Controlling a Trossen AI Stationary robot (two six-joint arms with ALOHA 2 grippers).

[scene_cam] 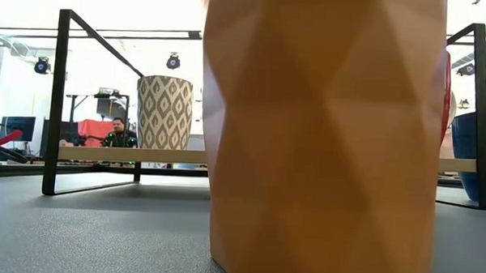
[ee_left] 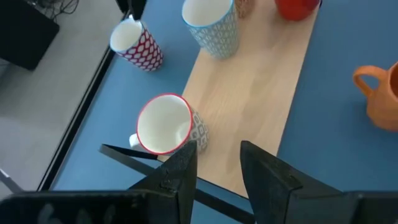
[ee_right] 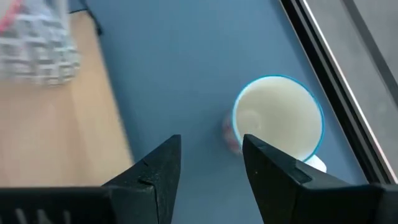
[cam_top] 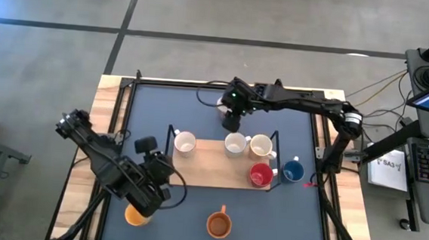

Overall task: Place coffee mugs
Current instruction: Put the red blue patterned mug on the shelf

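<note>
Seen from above, four mugs are standing on the wooden board (cam_top: 207, 169) at the centre of the blue tabletop (cam_top: 147, 108): a white mug (cam_top: 185, 142) at the board's left end, two cream mugs (cam_top: 235, 144) (cam_top: 261, 146) right of centre, and a red mug (cam_top: 261, 174) below them. A blue mug (cam_top: 293, 171) is sitting just off the board's right edge. An orange mug (cam_top: 218, 225) is resting at the lower centre, and another orange mug (cam_top: 137, 217) is partly hidden under the left arm at the lower left.

The right gripper (cam_top: 231, 122) is being held above centre, fingers (ee_right: 158, 168) parted and empty, over what is probably a patterned white mug (ee_right: 278, 124). The left gripper (cam_top: 158, 170) is being held at the lower left, its fingers (ee_left: 183, 171) narrowly parted around nothing.
</note>
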